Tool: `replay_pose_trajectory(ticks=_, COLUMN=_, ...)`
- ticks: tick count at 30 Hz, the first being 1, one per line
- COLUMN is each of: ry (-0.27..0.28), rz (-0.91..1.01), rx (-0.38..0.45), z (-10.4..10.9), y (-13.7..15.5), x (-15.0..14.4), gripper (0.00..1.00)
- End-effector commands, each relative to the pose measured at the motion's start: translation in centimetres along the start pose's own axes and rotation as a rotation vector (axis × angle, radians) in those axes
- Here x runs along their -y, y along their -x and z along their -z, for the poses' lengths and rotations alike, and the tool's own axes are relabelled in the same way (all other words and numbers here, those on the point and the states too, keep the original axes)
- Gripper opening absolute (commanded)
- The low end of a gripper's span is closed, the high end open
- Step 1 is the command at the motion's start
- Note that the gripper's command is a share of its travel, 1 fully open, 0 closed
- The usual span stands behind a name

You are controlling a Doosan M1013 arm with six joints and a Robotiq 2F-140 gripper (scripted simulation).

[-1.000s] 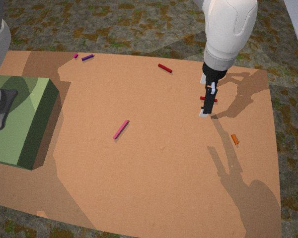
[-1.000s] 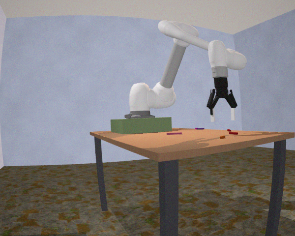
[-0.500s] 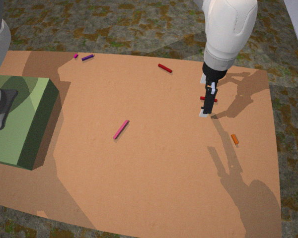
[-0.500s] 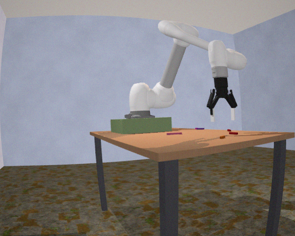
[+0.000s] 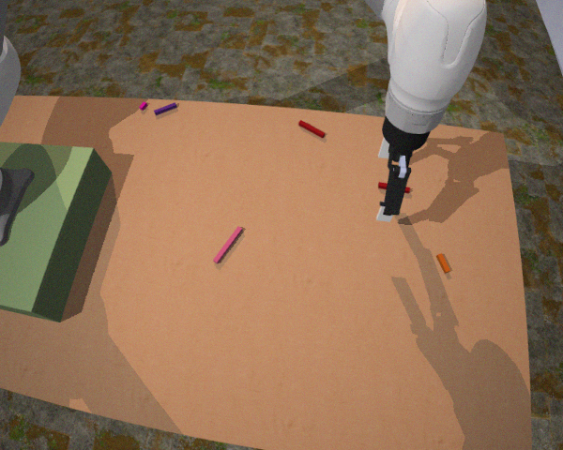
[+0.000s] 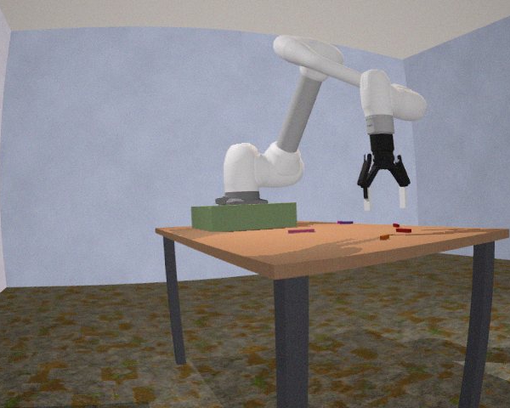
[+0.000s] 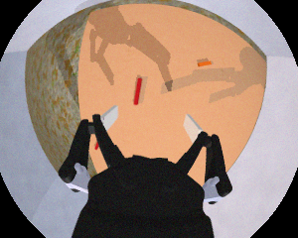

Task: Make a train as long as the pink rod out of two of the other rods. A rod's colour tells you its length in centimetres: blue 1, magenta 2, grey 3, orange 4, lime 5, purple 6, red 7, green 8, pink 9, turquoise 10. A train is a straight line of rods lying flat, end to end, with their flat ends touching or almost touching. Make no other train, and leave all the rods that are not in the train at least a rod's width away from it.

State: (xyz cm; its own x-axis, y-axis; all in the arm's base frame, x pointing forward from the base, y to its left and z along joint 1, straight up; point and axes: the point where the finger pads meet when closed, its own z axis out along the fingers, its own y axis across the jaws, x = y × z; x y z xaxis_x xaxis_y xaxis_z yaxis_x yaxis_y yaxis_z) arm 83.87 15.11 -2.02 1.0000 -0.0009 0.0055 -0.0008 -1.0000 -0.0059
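The hand point(image 6: 383, 204) is seen wide open and empty, hanging well above the bench point(image 5: 281, 338), over a red rod point(image 5: 406, 189) at the right of the top view. The pink rod point(image 5: 228, 244) lies alone near the frame's centre. A magenta rod point(image 5: 143, 105) sits at the upper left, just beside a purple rod point(image 5: 165, 108). A second red rod point(image 5: 311, 128) lies at upper centre, an orange rod point(image 5: 443, 262) at the right.

Step judged: approach for a first pick (red plus magenta would match pink). Next, a straight descent is called for, fingers astride the rod's width.
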Motion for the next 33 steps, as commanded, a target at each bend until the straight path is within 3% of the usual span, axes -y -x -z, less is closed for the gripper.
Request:
replay_pose_trajectory(ticks=1, ry=0.007, rz=-0.004, rx=0.004, z=-0.1, y=0.0, x=-0.2, gripper=1.00)
replay_pose_trajectory(ticks=6, ry=0.007, rz=0.027, rx=0.004, z=0.2, y=1.3, x=1.3, gripper=1.00)
replay_pose_trajectory(ticks=8, ry=0.007, rz=0.085, rx=0.005, z=0.6, y=3.6, x=4.1, gripper=1.00)
replay_pose_trajectory(ticks=15, ry=0.006, rz=0.194, rx=0.005, z=1.2, y=8.4, x=9.0, gripper=1.00)
replay_pose_trajectory(ticks=21, ry=0.006, rz=0.294, rx=0.005, z=1.8, y=13.2, x=12.9, gripper=1.00)
replay_pose_trajectory(ticks=23, ry=0.006, rz=0.294, rx=0.005, z=1.8, y=13.2, x=12.9, gripper=1.00)
replay_pose_trajectory(ticks=24, ry=0.006, rz=0.338, rx=0.005, z=2.0, y=15.4, x=14.4, gripper=1.00)
replay_pose_trajectory(ticks=33, ry=0.006, rz=0.486, rx=0.006, z=2.5, y=23.0, x=18.8, gripper=1.00)
